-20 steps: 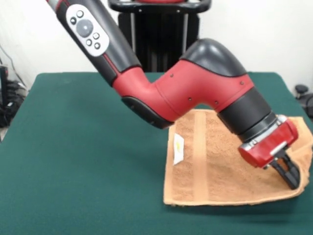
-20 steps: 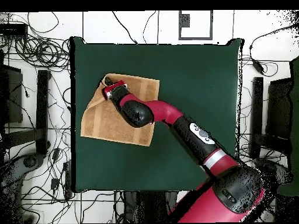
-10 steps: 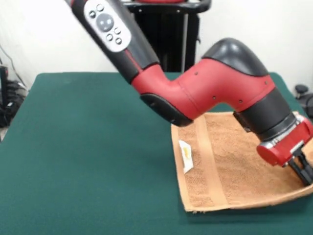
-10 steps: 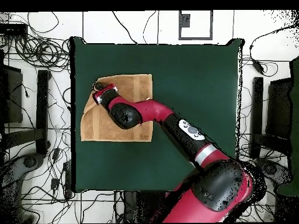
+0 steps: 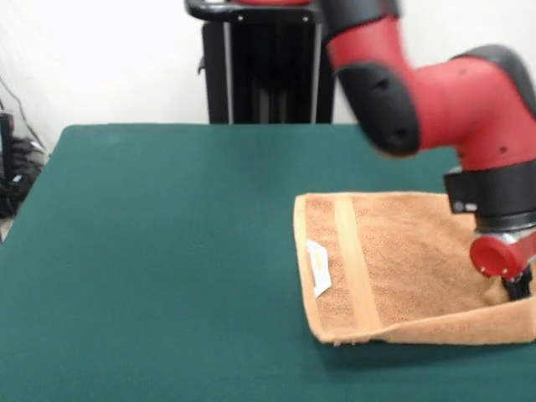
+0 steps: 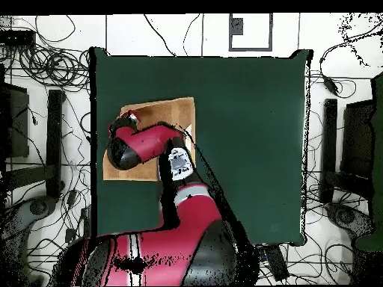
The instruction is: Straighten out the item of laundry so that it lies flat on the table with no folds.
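Tan-orange terry towel (image 5: pixel 402 264) on the green felt table (image 5: pixel 159 251), toward one side edge, near edge lifted in a fold, white tag (image 5: pixel 319 266) beside a woven band, red gripper (image 5: pixel 517 289) down on the towel's corner, finger state unclear

Tangled black cables (image 6: pixel 45 67) on white floor (image 6: pixel 187 34), black stand (image 5: pixel 268 75), white wall (image 5: pixel 100 59)
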